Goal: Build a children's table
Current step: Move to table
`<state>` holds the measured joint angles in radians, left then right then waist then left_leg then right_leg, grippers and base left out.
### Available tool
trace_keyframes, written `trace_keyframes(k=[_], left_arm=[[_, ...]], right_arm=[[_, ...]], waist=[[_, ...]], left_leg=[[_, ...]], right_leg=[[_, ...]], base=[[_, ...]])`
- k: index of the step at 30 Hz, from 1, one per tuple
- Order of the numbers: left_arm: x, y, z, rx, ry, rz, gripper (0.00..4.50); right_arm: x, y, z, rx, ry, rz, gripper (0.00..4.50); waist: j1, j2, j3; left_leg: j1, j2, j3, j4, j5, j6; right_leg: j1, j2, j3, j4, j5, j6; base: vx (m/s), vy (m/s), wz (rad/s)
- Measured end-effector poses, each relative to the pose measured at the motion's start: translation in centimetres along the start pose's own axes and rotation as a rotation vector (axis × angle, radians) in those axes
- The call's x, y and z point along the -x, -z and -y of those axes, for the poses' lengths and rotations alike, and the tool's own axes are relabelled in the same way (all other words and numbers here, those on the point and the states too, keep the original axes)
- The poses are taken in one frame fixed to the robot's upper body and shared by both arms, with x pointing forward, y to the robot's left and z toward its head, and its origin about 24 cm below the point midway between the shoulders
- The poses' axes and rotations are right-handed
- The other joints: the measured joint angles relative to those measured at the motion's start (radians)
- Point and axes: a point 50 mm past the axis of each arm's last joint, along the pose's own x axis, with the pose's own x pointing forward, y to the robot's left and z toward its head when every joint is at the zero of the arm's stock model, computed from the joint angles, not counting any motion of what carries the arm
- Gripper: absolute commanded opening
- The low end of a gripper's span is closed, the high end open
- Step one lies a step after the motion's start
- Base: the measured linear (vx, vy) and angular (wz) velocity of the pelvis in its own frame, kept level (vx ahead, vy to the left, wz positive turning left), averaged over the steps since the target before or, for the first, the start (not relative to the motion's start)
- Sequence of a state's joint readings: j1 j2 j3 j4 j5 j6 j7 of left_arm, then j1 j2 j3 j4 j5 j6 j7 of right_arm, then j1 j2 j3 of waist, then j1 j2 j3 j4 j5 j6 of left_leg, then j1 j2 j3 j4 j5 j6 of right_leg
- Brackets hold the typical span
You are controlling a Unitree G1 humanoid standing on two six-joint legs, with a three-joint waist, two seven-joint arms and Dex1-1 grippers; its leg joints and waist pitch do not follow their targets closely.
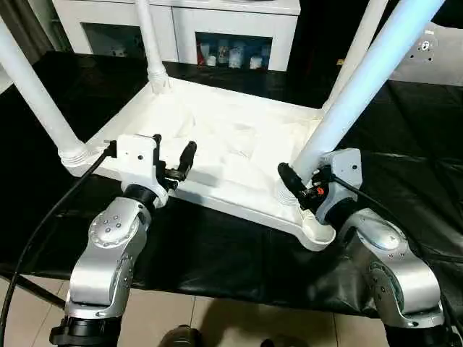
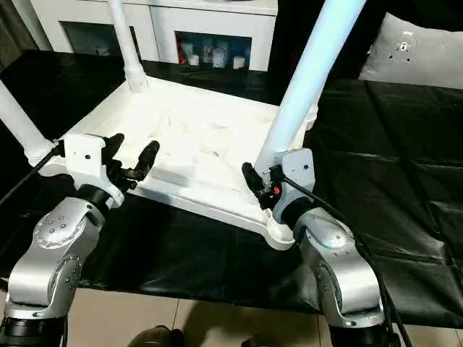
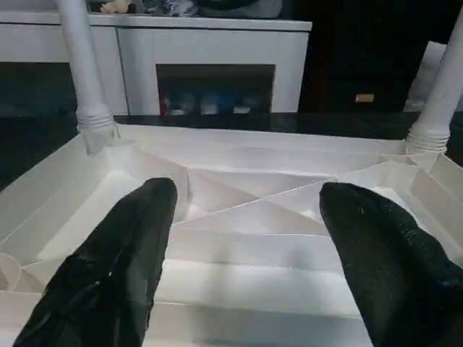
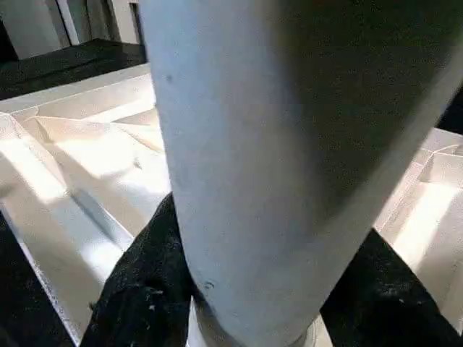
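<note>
Table (image 1: 217, 144) upside down; right claw (image 1: 298, 186) clamps near leg (image 1: 362, 94) at its base, left claw (image 1: 173, 160) open, empty. Best: twist leg straight, keep it upright.

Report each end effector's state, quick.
Left end effector: open, empty, over the near edge of the upturned table top.
Right end effector: closed around the base of the near right leg.
</note>
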<state>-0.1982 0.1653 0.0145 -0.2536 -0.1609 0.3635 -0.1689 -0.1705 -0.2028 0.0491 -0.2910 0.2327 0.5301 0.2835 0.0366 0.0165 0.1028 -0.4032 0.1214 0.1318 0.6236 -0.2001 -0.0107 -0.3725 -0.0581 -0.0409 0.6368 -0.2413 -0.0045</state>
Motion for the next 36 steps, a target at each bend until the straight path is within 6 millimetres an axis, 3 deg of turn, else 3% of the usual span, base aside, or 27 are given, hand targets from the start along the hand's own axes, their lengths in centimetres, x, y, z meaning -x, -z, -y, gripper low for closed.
trace_keyframes(k=[16, 30, 36], left_arm=[[-0.6, 0.2, 0.2, 0.005, 0.044, -0.012, 3.61], [-2.4, 0.0, 0.9, -0.128, 0.418, -0.085, 3.61], [-2.0, 0.8, 1.9, -0.194, 0.656, -0.157, 3.61]], right_arm=[[-0.3, -0.8, 0.2, 0.024, -0.003, 0.011, 1.88], [0.0, -0.3, 2.6, 0.000, 0.073, -0.013, 1.87], [0.1, -0.8, 3.6, -0.054, 0.085, 0.053, 1.87]], waist=[[0.000, -0.001, -0.001], [0.003, -0.002, -0.003], [0.020, 0.005, -0.007]], left_leg=[[0.000, 0.000, 0.001, -0.001, 0.000, 0.000], [0.002, 0.001, 0.007, -0.001, 0.002, 0.003], [0.003, 0.004, 0.010, -0.001, 0.008, 0.006]], right_leg=[[0.000, 0.000, 0.000, -0.001, 0.000, 0.000], [-0.001, -0.001, 0.001, 0.002, 0.001, 0.000], [-0.001, -0.002, 0.001, 0.006, 0.001, -0.001]], base=[[0.000, 0.000, 0.00], [0.000, 0.000, 0.00], [0.000, 0.000, 0.00]])
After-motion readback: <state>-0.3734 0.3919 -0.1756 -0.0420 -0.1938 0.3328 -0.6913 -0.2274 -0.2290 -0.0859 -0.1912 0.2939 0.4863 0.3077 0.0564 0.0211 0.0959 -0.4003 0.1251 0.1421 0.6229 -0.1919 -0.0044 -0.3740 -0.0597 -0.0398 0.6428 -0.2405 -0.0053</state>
